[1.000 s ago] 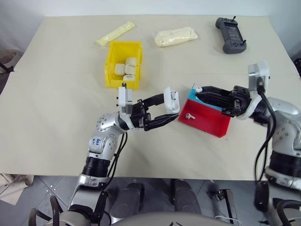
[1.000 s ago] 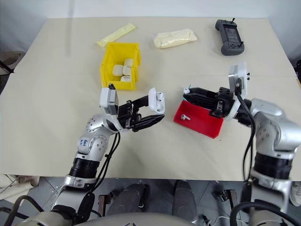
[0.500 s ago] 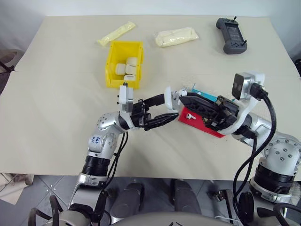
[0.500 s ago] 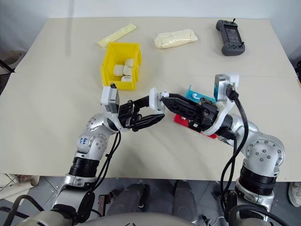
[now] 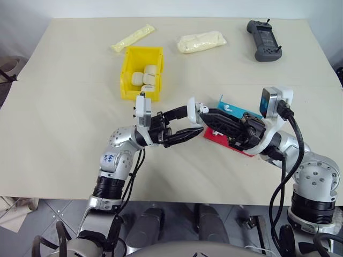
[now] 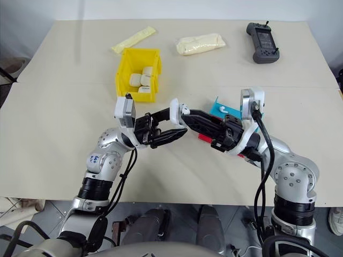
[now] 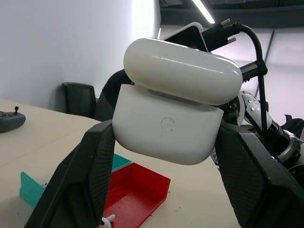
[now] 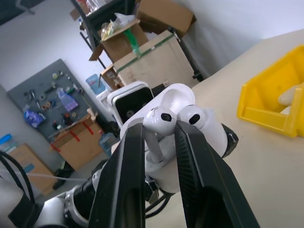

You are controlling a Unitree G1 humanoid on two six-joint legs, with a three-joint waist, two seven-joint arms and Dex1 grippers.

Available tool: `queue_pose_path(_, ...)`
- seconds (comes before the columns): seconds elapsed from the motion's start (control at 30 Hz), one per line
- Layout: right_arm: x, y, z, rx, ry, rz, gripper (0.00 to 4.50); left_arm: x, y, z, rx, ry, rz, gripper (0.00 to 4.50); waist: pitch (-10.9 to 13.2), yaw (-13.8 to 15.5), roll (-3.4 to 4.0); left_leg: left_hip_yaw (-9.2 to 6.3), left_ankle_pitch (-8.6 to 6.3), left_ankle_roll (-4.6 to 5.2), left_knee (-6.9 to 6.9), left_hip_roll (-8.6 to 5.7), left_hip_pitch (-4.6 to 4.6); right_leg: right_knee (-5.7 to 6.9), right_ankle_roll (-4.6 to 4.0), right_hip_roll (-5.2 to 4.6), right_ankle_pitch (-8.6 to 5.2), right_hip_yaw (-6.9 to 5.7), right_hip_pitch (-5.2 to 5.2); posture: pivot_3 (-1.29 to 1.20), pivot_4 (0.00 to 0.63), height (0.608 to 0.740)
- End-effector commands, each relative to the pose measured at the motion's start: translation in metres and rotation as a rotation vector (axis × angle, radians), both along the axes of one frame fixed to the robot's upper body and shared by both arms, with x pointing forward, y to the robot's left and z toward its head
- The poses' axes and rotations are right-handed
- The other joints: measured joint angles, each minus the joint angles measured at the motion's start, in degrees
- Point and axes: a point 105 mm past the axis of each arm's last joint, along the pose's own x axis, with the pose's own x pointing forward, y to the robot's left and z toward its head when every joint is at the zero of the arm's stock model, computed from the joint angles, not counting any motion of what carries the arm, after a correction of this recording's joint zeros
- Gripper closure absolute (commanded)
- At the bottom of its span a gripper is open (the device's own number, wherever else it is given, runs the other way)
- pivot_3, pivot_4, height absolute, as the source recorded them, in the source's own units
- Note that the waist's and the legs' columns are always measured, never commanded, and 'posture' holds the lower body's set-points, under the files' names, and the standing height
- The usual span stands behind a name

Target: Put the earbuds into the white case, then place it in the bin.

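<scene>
- left gripper (image 5: 196,121) is clamping the open white case (image 5: 193,111) mid-air, 5 o'clock of the bin (image 5: 140,72)
- right gripper (image 8: 159,130) is pinching an earbud (image 8: 159,117) right at the case
- another earbud (image 5: 228,107) is sitting in the tray (image 5: 238,140); binning not yet done

A broad beige counter (image 5: 64,134) fills the head views, with grey floor tiles (image 5: 59,211) showing below its near edge at 6 o'clock. A plain white wall (image 7: 61,42) stands behind a dark chair (image 7: 80,99), with a ceiling strip light (image 7: 205,10) at 1 o'clock. Elsewhere, a grey pegboard with tools (image 8: 45,90) hangs at 9 o'clock, beside shelving stacked with cardboard boxes (image 8: 142,47).
</scene>
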Motion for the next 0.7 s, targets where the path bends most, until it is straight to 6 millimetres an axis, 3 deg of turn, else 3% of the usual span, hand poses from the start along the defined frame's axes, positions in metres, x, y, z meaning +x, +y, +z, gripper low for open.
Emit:
queue_pose_path(0.03, -0.006, 0.008, -0.004, -0.035, -0.012, 0.029, 3.98, -0.003, 0.000, 0.012, -0.032, -0.046, -0.009, 1.66, 0.0, 0.0, 0.00, 0.00, 0.00, 0.00, 0.00, 0.00, 0.00, 0.00, 0.00, 0.00, 0.00, 0.00, 0.00, 0.00, 0.150, 0.740)
queue_pose_path(0.7, -0.014, 0.025, -0.007, -0.141, -0.073, 0.068, 3.98, -0.003, -0.001, 0.014, -0.046, -0.048, -0.003, 1.66, 0.0, 0.0, 0.00, 0.00, 0.00, 0.00, -0.01, 0.00, 0.00, -0.05, 0.00, 0.00, 0.00, 0.00, 0.00, 0.00, 0.150, 0.740)
